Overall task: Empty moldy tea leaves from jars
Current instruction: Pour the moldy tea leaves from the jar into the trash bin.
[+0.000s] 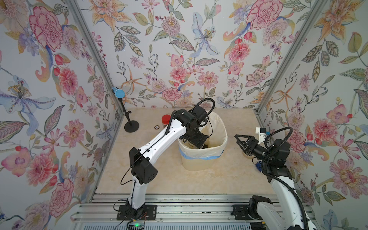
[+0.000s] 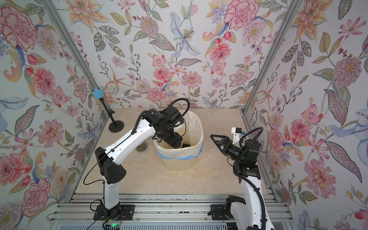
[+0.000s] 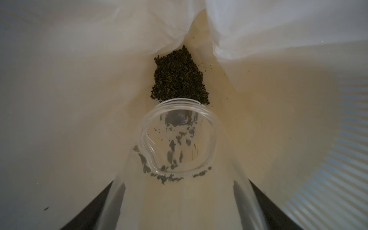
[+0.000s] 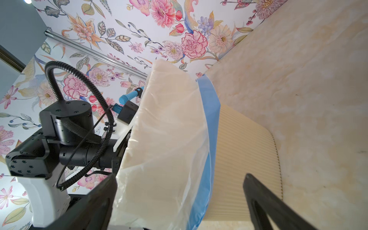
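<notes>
Tea leaves lie in a dark, crumbly heap at the bottom of the white liner inside the cream ribbed bin, which stands near the middle of the tabletop. The left gripper reaches down into the bin, its fingers clamped on a clear jar – lidless, mouth tipped toward the heap, with only a few scattered bits clinging inside. A red-capped jar stands upright toward the far left corner, and another jar, half hidden under the left arm, sits just beside the bin's left side. The right gripper hovers off the bin's right side – jaws spread wide, holding nothing.
</notes>
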`<control>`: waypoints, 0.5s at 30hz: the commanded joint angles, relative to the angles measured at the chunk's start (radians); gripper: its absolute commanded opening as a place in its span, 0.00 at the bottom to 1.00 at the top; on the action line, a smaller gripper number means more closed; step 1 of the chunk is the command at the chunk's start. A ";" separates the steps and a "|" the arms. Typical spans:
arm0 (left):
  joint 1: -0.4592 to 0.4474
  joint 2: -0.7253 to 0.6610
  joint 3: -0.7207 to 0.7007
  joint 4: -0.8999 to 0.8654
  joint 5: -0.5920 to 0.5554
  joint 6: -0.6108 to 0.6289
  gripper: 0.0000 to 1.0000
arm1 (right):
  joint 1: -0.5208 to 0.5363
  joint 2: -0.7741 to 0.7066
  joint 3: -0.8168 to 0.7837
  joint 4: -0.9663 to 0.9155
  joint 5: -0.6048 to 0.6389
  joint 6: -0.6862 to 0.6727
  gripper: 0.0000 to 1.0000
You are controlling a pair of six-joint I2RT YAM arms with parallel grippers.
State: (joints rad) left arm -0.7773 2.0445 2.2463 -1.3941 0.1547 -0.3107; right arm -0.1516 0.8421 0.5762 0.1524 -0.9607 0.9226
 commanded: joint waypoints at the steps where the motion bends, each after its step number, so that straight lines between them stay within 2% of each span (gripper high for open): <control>1: -0.041 0.031 0.124 0.035 0.109 -0.033 0.39 | 0.013 -0.005 0.019 0.001 0.012 -0.026 1.00; 2: -0.029 0.016 0.083 0.035 0.113 -0.033 0.39 | 0.013 -0.003 0.014 0.002 0.010 -0.026 1.00; 4: 0.090 -0.055 -0.020 0.035 0.037 0.004 0.40 | 0.011 -0.012 -0.004 0.027 0.011 -0.011 1.00; 5: 0.167 -0.090 -0.063 0.036 0.000 -0.005 0.36 | 0.013 -0.017 -0.016 0.045 0.015 0.000 0.99; 6: 0.189 -0.097 -0.067 0.038 0.030 -0.043 0.33 | 0.015 -0.018 -0.022 0.054 0.014 0.004 1.00; 7: 0.128 -0.071 0.004 0.043 0.098 -0.070 0.33 | 0.018 -0.015 -0.025 0.054 0.011 -0.001 1.00; 8: 0.025 -0.012 0.133 0.035 0.120 -0.071 0.36 | 0.021 -0.013 -0.027 0.047 0.014 -0.013 1.00; 9: -0.018 0.018 0.198 0.034 0.131 -0.090 0.41 | 0.023 -0.007 -0.029 0.047 0.021 -0.019 1.00; 10: -0.003 0.021 0.179 0.035 0.143 -0.082 0.40 | 0.023 0.000 -0.033 0.060 0.022 -0.013 1.00; 11: 0.052 -0.017 0.071 0.035 0.086 -0.054 0.39 | 0.022 0.010 -0.036 0.088 0.016 0.000 1.00; 12: 0.102 -0.056 -0.019 0.038 0.040 -0.074 0.35 | 0.023 0.014 -0.035 0.107 0.010 0.017 1.00; 13: 0.100 -0.067 -0.032 0.042 0.085 -0.099 0.32 | 0.023 0.010 -0.026 0.109 -0.001 0.023 1.00; 14: 0.048 -0.039 0.076 0.035 0.106 -0.078 0.33 | 0.024 -0.002 -0.011 0.075 0.003 -0.003 1.00; 15: 0.033 -0.033 0.146 0.034 0.075 -0.080 0.40 | 0.026 -0.014 0.007 0.021 0.021 -0.041 1.00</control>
State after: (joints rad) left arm -0.7273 2.0239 2.2898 -1.3663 0.2390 -0.3748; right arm -0.1337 0.8505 0.5491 0.1936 -0.9504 0.9188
